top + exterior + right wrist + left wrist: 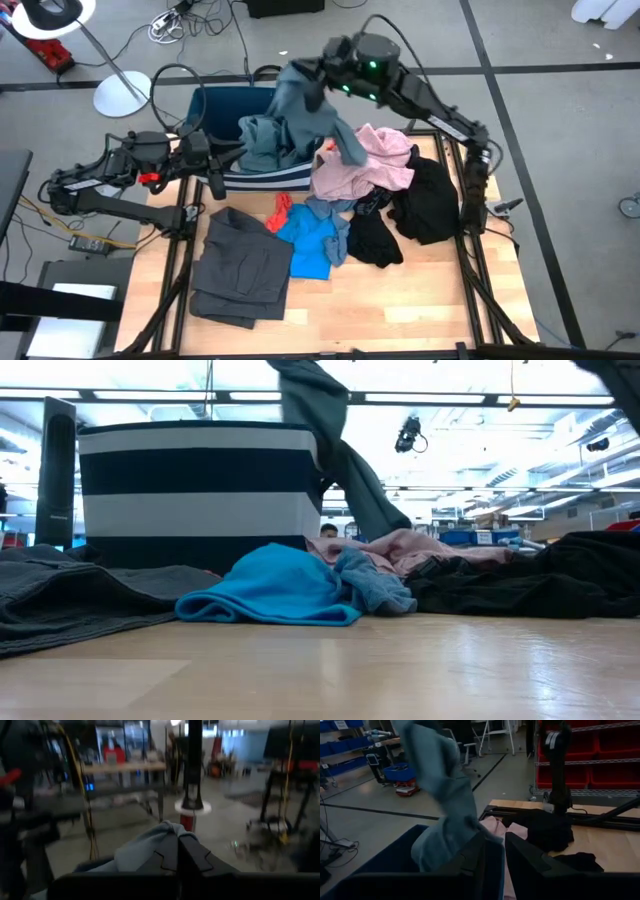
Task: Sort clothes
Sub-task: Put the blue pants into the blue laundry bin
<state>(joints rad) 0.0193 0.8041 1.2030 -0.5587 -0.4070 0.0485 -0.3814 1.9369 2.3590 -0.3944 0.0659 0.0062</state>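
- grey floor [560, 60] crossed by dark tape lines
- white lamp base [122, 95] on it
- red storage bins [615, 755] on shelving
- ceiling strip lights [470, 398] overhead

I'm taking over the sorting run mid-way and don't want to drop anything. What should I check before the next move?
1. Right end effector shut on grey-blue garment: ok.
2. Garment's upper part over the bin: ok.
3. Garment fully clear of the pink garment: not ok, a tail drapes onto it.
4. Left end effector gripping the bin rim: cannot tell.
5. Remaining clothes on the table: ok.
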